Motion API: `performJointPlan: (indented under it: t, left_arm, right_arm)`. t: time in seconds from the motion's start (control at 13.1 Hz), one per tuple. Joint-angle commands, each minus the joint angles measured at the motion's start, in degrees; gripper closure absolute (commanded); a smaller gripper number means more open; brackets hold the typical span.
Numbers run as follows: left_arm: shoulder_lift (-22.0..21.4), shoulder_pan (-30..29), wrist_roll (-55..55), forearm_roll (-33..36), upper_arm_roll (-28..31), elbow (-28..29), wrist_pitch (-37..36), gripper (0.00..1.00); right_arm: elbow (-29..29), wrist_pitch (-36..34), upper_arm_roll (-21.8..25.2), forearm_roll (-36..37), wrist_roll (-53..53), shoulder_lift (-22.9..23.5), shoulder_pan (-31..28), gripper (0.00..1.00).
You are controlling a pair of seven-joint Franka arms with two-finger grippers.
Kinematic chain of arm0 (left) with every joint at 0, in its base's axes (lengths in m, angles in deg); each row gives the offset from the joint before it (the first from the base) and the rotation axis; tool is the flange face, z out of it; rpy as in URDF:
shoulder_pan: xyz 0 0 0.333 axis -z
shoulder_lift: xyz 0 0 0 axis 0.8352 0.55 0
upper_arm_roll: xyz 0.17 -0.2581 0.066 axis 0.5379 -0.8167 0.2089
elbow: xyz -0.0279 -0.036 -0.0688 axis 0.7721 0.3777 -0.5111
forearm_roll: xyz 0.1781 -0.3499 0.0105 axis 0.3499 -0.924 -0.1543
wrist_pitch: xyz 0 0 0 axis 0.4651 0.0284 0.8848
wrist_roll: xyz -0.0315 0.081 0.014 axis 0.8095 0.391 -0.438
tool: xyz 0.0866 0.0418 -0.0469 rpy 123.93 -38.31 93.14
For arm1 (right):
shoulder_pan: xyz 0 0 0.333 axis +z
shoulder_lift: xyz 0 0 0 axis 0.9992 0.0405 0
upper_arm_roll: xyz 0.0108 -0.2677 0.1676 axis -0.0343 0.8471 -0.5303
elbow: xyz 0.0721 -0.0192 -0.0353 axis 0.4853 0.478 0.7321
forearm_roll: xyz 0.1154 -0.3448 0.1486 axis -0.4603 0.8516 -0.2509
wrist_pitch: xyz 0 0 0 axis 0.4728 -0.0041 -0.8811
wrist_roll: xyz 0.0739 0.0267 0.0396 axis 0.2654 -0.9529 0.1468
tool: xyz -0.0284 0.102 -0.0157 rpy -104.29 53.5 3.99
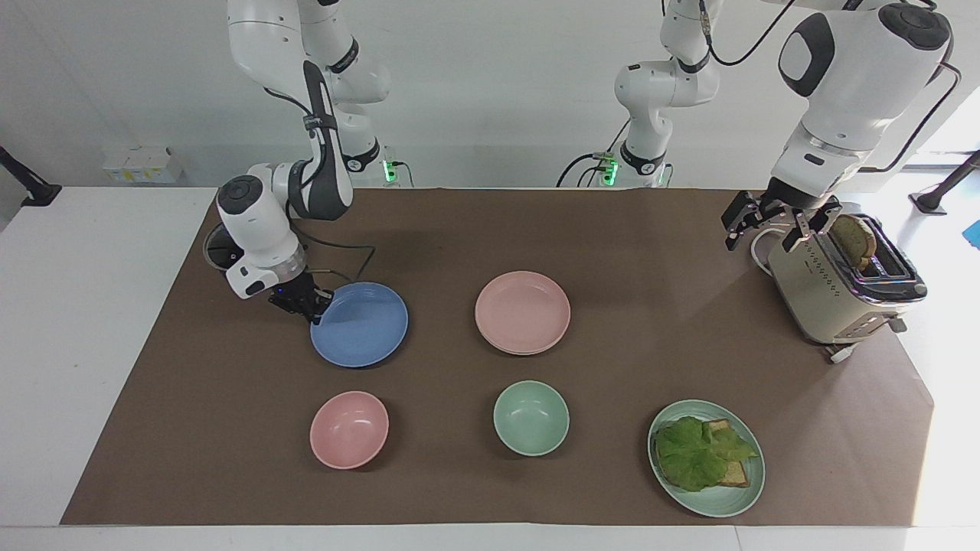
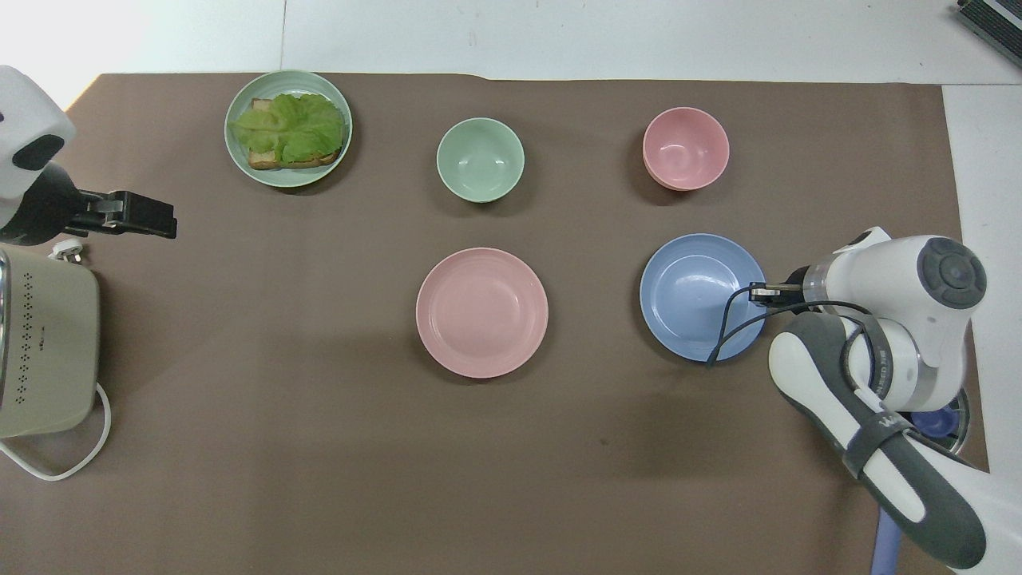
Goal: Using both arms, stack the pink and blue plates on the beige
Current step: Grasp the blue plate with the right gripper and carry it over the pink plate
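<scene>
My right gripper [image 1: 314, 303] [image 2: 760, 292] is shut on the rim of the blue plate [image 1: 366, 327] [image 2: 693, 297], on the side toward the right arm's end of the table. The plate still rests on the brown mat. The pink plate [image 1: 522, 310] [image 2: 481, 311] lies flat in the middle of the mat, beside the blue one. The beige plate is hidden from both views. My left gripper [image 1: 764, 232] [image 2: 160, 217] hangs open and waits over the mat beside the toaster, holding nothing.
A cream toaster [image 1: 834, 291] [image 2: 44, 343] with bread stands at the left arm's end. Farther from the robots sit a pink bowl [image 1: 348, 428] [image 2: 685, 148], a green bowl [image 1: 530, 417] [image 2: 480, 158] and a green plate [image 1: 731, 501] [image 2: 239, 160] of lettuce and toast. A dark round container [image 1: 218, 249] sits behind the right wrist.
</scene>
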Motion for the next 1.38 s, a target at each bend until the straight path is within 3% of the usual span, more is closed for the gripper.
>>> performJointPlan:
  t: [0.0, 0.23, 0.38, 0.54, 0.69, 1.0, 1.3]
  left_arm:
    - [-0.2, -0.4, 0.7, 0.9, -0.2, -0.6, -1.0, 0.0]
    - [-0.2, -0.4, 0.7, 0.9, -0.2, -0.5, -1.0, 0.0]
    - [-0.2, -0.4, 0.7, 0.9, -0.2, -0.6, -1.0, 0.0]
    - [-0.2, -0.4, 0.7, 0.8, -0.2, -0.6, -1.0, 0.0]
    - [-0.2, -0.4, 0.7, 0.9, -0.2, -0.6, -1.0, 0.0]
    - [-0.2, -0.4, 0.7, 0.9, -0.2, -0.5, -1.0, 0.0]
    - [-0.2, -0.4, 0.7, 0.9, -0.2, -0.5, -1.0, 0.0]
  right_arm:
    - [-2.7, -6.5, -0.6, -8.0, 7.2, -2.3, -0.5, 1.0]
    - [-3.3, -9.3, -0.6, -12.4, 9.3, -6.4, 0.4, 1.0]
    - [-4.3, -9.2, -2.3, -15.3, 8.9, -6.2, 1.8, 1.0]
    - [-5.5, -7.8, -2.5, -19.5, 6.0, -5.6, 6.2, 1.0]
    - [-5.7, -4.8, -2.5, -19.3, -3.5, -5.3, 12.8, 1.0]
    - [-8.9, 0.4, -2.5, -18.3, -15.1, 1.0, 21.7, 1.0]
    - [-8.4, 4.2, -2.3, -15.5, -18.2, 4.4, 27.1, 1.0]
